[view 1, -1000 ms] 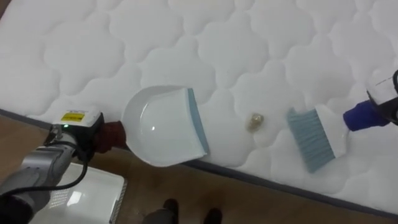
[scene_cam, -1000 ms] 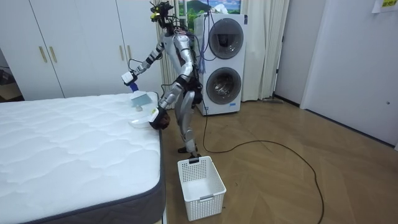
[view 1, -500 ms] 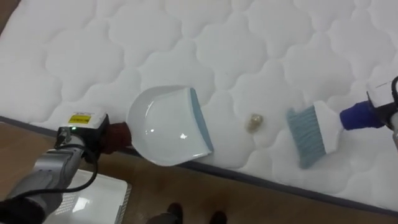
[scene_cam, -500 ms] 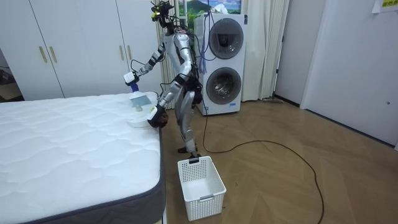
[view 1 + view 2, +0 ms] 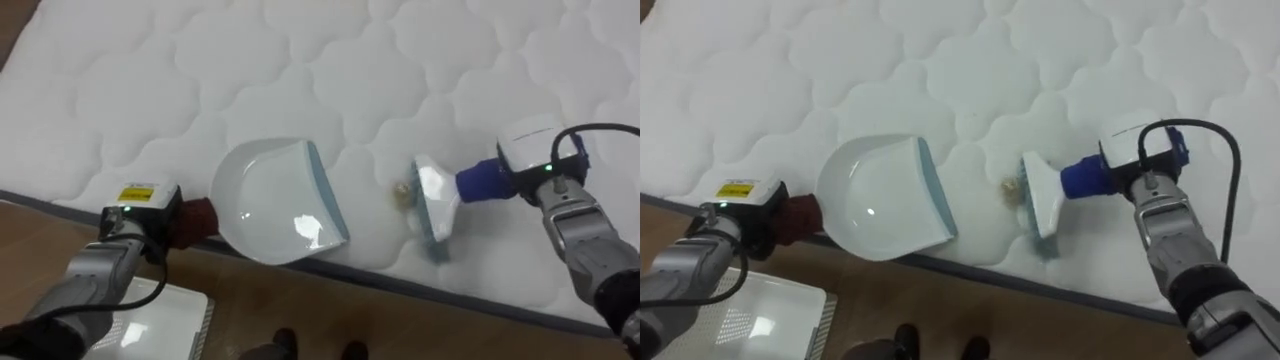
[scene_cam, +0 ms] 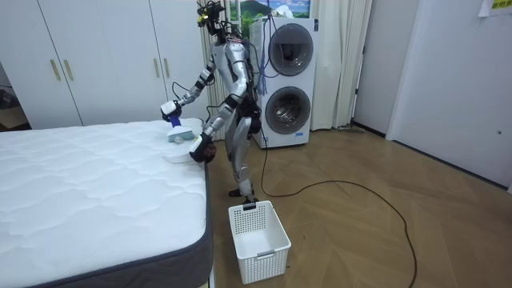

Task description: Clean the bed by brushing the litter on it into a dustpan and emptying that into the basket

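Bed (image 5: 300,60) cleaning is at the sweeping step. The quilted white mattress spreads far and left, and the robot stands at its near edge, with a white basket (image 6: 258,232) on the floor close by its feet. A white dustpan (image 5: 265,205) lies near the mattress's near edge, its blue-edged lip facing right. The left hand (image 5: 160,225) is closed on the dark handle at the pan's left end, which hangs out past the edge. To the right, the right hand (image 5: 545,185) is wrapped round the blue handle of a brush (image 5: 435,200), whose head is tipped down onto the quilting. A small brownish crumb (image 5: 402,192) sits between the two tools, just beside the brush head and a little apart from the pan's lip. Whether the bristles touch it I cannot tell. The next move, as I judge it, is a short stroke leftward that carries the crumb over the lip, with the pan held flat so the crumb does not slip under it or roll off the near edge.
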Controlling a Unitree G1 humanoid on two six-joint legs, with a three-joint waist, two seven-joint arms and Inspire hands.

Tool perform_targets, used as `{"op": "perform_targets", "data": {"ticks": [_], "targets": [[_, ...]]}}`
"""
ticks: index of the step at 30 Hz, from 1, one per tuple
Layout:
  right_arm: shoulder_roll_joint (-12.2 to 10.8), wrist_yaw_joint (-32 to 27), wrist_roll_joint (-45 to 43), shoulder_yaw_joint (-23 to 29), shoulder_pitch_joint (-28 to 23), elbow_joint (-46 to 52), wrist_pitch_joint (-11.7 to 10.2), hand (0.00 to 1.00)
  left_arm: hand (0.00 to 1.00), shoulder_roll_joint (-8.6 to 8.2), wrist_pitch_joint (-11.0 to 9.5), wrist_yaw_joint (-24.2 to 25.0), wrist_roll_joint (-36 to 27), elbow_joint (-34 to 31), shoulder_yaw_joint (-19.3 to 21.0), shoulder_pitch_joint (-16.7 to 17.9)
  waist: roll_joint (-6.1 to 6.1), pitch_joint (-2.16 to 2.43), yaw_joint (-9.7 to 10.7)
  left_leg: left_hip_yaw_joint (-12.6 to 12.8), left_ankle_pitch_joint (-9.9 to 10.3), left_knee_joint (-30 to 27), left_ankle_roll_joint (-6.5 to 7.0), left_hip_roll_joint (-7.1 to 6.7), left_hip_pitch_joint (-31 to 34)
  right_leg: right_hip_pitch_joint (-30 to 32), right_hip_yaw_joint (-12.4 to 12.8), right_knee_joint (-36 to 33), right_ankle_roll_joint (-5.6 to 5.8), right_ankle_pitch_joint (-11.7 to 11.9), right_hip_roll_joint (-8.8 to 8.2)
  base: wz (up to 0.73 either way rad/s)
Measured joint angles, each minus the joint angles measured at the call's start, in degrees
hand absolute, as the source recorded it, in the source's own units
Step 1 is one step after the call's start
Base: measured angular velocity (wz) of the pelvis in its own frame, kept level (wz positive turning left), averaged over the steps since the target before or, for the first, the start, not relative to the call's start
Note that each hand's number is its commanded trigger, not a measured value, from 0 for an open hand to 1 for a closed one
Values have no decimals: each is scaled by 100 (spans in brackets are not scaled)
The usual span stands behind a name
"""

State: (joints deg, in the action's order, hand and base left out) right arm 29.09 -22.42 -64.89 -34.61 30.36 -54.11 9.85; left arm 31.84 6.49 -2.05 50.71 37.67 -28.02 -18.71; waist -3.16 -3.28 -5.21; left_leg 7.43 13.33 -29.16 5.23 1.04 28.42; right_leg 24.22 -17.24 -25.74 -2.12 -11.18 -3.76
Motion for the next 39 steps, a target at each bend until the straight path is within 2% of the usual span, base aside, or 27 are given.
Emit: {"op": "perform_targets", "data": {"ticks": [4, 6, 9, 14, 18, 25, 27, 31, 35, 39], "targets": [[-10, 11, -149, -1, -76, 481, -24, 100, 100, -47, 54, 1, 22, -5, 25, -2, 75, 23, 24, 23, -20, 55, 6, -22, -2, 47, 9, -23, 1, -1, -21, -4], [-32, 29, -236, -4, -221, 822, -41, 100, 100, -106, 60, 4, 17, -5, 13, 5, 121, 51, 22, 29, -27, 64, 6, -23, -20, 45, 20, -42, 4, -3, -47, 0], [-72, 45, -293, -22, -351, 1202, -117, 100, 100, -142, 70, 4, 12, -7, -28, 22, 123, 52, 37, 46, -52, 134, 4, -60, -104, 26, 14, -120, 19, -35, -105, 0], [-189, 57, -206, -120, -442, 1396, -170, 100, 100, -233, 80, 1, 8, -16, -46, 23, 127, 55, 14, 49, -68, 146, 4, -72, -121, 35, 99, -154, 21, -38, -101, 0], [-221, 151, 18, -300, -469, 1442, -179, 100, 100, -238, 189, -30, 4, -16, -141, 25, 128, 56, 13, 66, -68, 152, 4, -74, -125, 72, 139, -206, 24, -39, -107, -2], [-345, 349, 606, -286, -488, 1442, -209, 100, 100, -278, 238, -27, 3, -16, -137, 45, 129, 57, 24, 82, -69, 152, 4, -74, -137, 97, 187, -302, 23, -40, -115, 0], [-490, 385, 1224, -286, -483, 1485, -250, 100, 100, -318, 273, -33, 4, -17, -136, 66, 128, 57, 17, 93, -69, 179, 4, -82, -150, 109, 210, -315, 25, -42, -120, 0], [-700, 394, 1758, -246, -485, 1634, -456, 100, 100, -379, 280, -93, 9, -23, -131, 73, 141, 64, 38, 63, -69, 172, 4, -89, -88, 136, 151, -299, 24, -42, -131, 5], [-826, 509, 2120, -225, -492, 1823, -637, 100, 100, -436, 262, -124, 18, -25, -138, 103, 187, 93, 14, 40, -74, 140, 12, -94, -86, 117, 137, -300, 24, -42, -140, 3], [-893, 621, 2303, -226, -495, 1879, -763, 100, 100, -449, 250, -123, 56, -60, -140, 228, 290, 156, 47, 40, -86, 179, 28, -120, -127, 93, 135, -291, 32, -47, -166, 0]]}}
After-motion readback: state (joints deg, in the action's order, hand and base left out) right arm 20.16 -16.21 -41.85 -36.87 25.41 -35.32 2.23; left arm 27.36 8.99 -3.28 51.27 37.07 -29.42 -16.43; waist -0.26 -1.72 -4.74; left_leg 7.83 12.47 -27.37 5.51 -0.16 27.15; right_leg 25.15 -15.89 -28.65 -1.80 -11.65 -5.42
